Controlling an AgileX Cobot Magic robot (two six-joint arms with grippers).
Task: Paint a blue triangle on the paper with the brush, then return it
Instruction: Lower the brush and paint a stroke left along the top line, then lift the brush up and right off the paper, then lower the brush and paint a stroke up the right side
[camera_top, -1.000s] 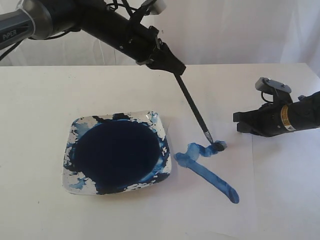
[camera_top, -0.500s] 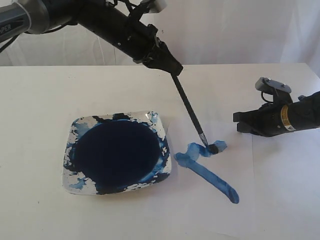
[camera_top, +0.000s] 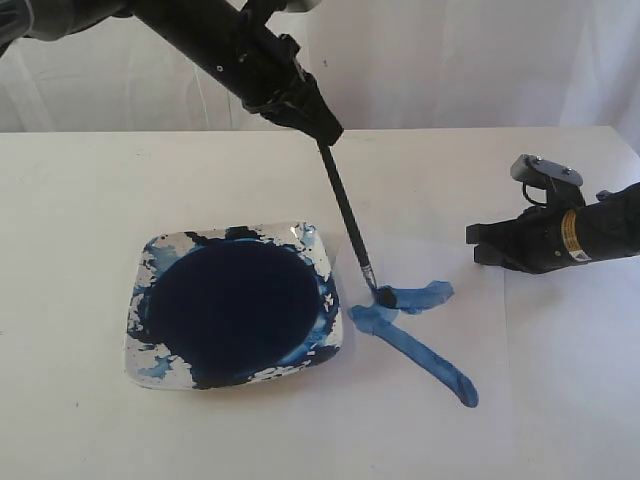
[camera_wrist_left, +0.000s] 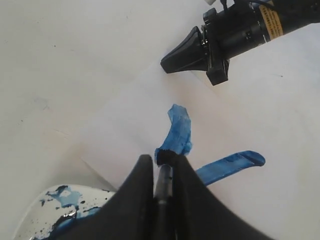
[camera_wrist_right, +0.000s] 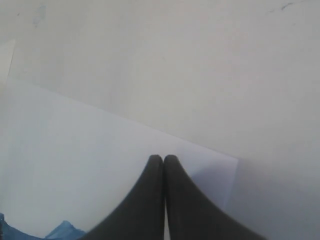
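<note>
My left gripper (camera_top: 318, 128) is shut on the black handle of the brush (camera_top: 347, 220), which slants down to the paper (camera_top: 430, 400). Its bristle tip (camera_top: 384, 296) touches the sheet where two blue strokes meet. One short stroke (camera_top: 420, 296) runs right from the tip. A longer one (camera_top: 420, 358) runs diagonally toward the front right. Between the fingers in the left wrist view, the handle (camera_wrist_left: 162, 182) ends at the dark tip (camera_wrist_left: 167, 158) on the blue paint (camera_wrist_left: 179, 131). My right gripper (camera_top: 476, 244) is shut, empty, pressing on the paper's right edge (camera_wrist_right: 75, 150).
A square white dish (camera_top: 160, 262) holding a dark navy paint pool (camera_top: 232, 302) sits left of the paper, its corner close to the brush tip. The right arm (camera_top: 570, 235) lies low over the table's right side. A white curtain hangs behind the table.
The left gripper has swung left, dragging the brush tip leftward along the short stroke toward the dish. The right gripper has stayed put.
</note>
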